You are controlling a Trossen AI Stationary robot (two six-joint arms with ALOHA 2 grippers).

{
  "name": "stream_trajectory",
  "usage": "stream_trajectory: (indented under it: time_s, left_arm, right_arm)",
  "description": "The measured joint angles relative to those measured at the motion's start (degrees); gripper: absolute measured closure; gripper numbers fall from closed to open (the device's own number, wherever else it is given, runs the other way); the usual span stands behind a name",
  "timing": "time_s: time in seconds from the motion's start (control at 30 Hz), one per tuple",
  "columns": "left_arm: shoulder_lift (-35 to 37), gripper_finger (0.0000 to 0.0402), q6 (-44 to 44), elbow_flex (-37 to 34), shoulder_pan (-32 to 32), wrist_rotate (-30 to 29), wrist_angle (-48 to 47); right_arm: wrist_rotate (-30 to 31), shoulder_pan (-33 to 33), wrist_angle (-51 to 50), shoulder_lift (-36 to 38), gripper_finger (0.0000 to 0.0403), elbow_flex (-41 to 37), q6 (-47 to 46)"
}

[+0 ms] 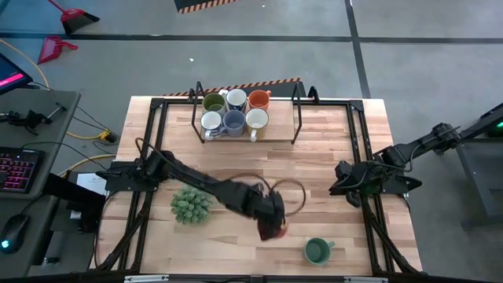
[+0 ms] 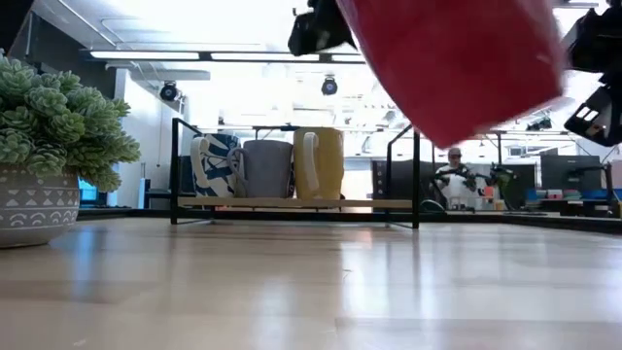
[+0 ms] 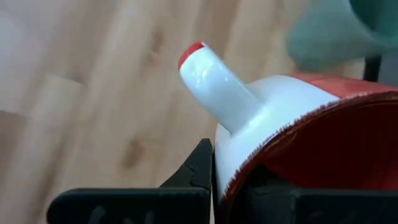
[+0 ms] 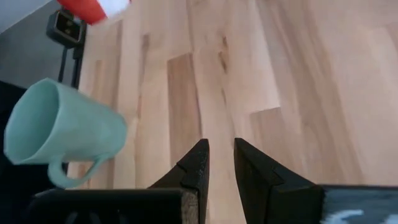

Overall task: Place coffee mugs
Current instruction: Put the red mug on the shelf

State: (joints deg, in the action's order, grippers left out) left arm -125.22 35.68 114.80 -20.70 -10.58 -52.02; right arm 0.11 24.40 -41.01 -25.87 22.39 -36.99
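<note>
No brand, label or legible writing showed anywhere in the views. The wooden table (image 1: 330, 157) filled the middle of a grey-floored room, with a black frame around its edges; behind it, in the low view, a bright ceiling, monitors and a seated person (image 2: 453, 177) were visible.

The left arm stretched diagonally from the table's left edge across to the near centre, passing just behind the potted plant (image 1: 191, 204). Its left gripper (image 1: 272, 223) was clamped on the rim of the red mug (image 1: 274, 231), one finger inside the dark red interior and one against the white outer wall, handle pointing away. In the low view the red mug (image 2: 457, 58) hung tilted, clear of the tabletop.

The right arm waited at the table's right edge, its right gripper (image 1: 343, 179) holding nothing, the fingers (image 4: 193, 171) standing only narrowly apart above bare wood.

At the far edge, a black wire rack (image 1: 244, 130) held six mugs (image 1: 234, 110) in two rows: olive, white and orange behind, white, blue and cream in front.

The green mug (image 1: 317, 251) stood alone near the front right, just beside the red one.
</note>
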Motion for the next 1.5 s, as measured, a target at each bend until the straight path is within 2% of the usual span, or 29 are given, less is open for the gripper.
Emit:
stream_trajectory:
  time_s: [0.3,0.5,0.6,0.77,0.97,1.17,1.33,1.5]
  left_arm:
    - [8.96,0.0396,-8.66,0.03,10.49,-2.65,-5.23]
    - [11.16,0.0396,-13.64,0.07,20.47,-3.22,-5.77]
    - [11.16,0.0396,-15.49,0.07,24.72,-2.04,-5.29]
    - [11.16,0.0396,-17.24,0.07,29.06,1.57,-4.99]
    - [10.09,0.0396,-15.02,0.09,28.76,4.35,-5.27]
    - [4.02,0.0396,-14.71,0.04,25.95,5.43,-4.30]
    - [0.60,0.0396,-18.32,0.00,23.91,5.71,-2.59]
    - [0.51,0.0396,-26.54,0.00,21.47,2.15,-1.31]
  right_arm:
    - [8.26,0.00,0.89,0.02,0.0347,0.00,-0.20]
    - [9.59,0.01,3.89,0.02,0.0347,0.02,-3.00]
    - [11.89,0.02,4.87,0.02,0.0347,0.02,-4.40]
    - [19.31,0.00,5.49,0.02,0.0347,0.02,-3.94]
    - [28.76,-0.02,8.06,0.02,0.0347,0.02,-6.05]
    - [37.25,-0.04,19.57,0.00,0.0347,0.02,-4.07]
    - [37.34,-0.04,25.82,-0.02,0.0347,0.02,0.00]
    - [36.04,-0.04,25.71,-0.44,0.0347,0.02,2.65]
